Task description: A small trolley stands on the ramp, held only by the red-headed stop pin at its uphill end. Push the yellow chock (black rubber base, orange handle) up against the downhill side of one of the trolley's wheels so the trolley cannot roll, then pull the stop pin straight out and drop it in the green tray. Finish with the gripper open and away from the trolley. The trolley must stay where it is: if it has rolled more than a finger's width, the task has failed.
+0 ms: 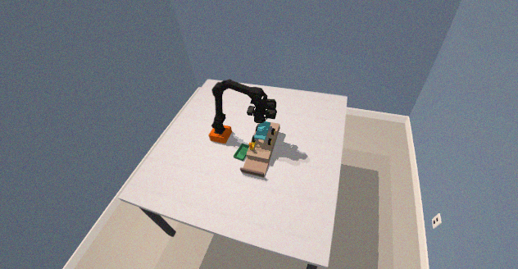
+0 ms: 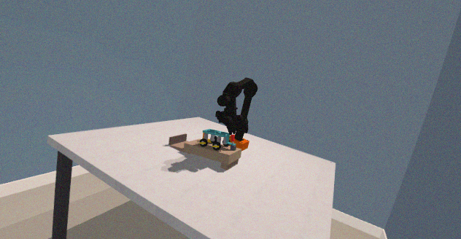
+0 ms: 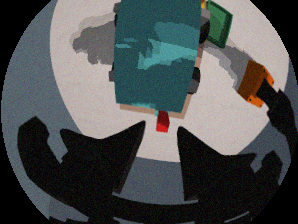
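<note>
The teal trolley (image 1: pixel 262 130) (image 2: pixel 216 132) (image 3: pixel 155 55) stands on the wooden ramp (image 1: pixel 258 155) (image 2: pixel 204 151). The yellow chock (image 1: pixel 252 145) with its orange handle stands on the ramp just downhill of the trolley's tray-side wheel; contact cannot be made out. The red-headed stop pin (image 2: pixel 232 137) (image 3: pixel 162 122) stands at the trolley's uphill end. My gripper (image 3: pixel 161 126) is partly open and empty, pointing down above the pin, whose head shows between the fingertips in the wrist view. In the top view the fingers are hidden. The green tray (image 1: pixel 242 152) (image 3: pixel 219 26) is empty.
The arm's orange base (image 1: pixel 220 134) (image 2: pixel 242 144) (image 3: pixel 252 80) stands on the tray side of the ramp. A raised end board (image 1: pixel 252 172) (image 2: pixel 178 139) crosses the ramp's low end. The tray lies close beside the ramp's lower half.
</note>
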Robot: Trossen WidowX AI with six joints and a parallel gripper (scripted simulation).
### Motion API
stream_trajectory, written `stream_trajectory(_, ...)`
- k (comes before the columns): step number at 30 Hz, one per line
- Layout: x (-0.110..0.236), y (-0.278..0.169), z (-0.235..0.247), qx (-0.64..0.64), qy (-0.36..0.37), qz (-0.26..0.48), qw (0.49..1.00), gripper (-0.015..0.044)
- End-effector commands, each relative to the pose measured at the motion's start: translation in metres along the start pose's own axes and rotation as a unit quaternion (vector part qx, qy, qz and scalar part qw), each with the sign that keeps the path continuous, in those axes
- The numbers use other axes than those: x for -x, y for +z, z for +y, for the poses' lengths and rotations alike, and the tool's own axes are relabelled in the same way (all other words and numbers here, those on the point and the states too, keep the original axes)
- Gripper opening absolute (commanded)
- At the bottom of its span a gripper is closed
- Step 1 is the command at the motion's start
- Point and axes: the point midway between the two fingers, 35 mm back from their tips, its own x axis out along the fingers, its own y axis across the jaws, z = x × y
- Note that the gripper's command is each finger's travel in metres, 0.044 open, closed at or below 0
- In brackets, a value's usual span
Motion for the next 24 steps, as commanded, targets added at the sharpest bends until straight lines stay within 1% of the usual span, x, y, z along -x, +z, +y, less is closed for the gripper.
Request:
stream_trajectory(1,-0.003,-0.001,-0.001,-0.002,0.000,0.003,1.000,0.0190)
stream_trajectory(24,-0.035,-0.001,0.000,-0.002,0.000,0.003,1.000,0.0190)
